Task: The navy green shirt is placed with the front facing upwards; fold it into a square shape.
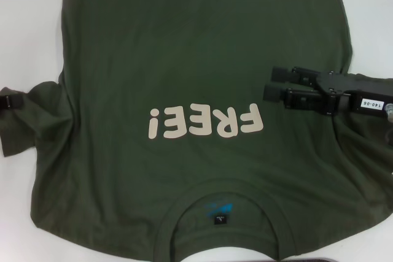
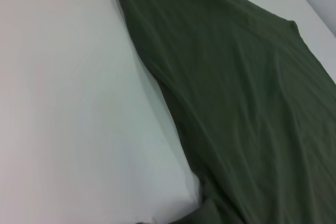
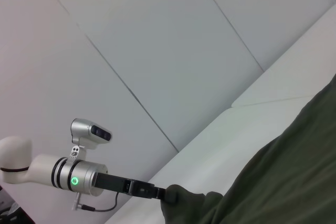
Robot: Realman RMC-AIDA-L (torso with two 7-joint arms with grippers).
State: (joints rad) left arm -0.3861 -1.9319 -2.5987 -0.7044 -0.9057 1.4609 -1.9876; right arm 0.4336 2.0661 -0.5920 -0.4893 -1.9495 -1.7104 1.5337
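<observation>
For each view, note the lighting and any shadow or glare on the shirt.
Head view: even light, no glare on the navy green shirt; right end effector casts no distinct shadow. Left wrist view: soft light shading the folds. Right wrist view: shirt dark against bright wall.

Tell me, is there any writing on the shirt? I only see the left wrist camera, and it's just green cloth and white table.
Observer: Yes. In the head view the navy green shirt lies front up, with cream FREE! lettering on the chest.
Operator: Where's the neck hole?
Observer: The collar is at the edge nearest the robot, with a small black label inside it.
Operator: And where are the arms?
Observer: The right gripper is open over the shirt's right side. The left gripper is at the bunched sleeve on the robot's left.
</observation>
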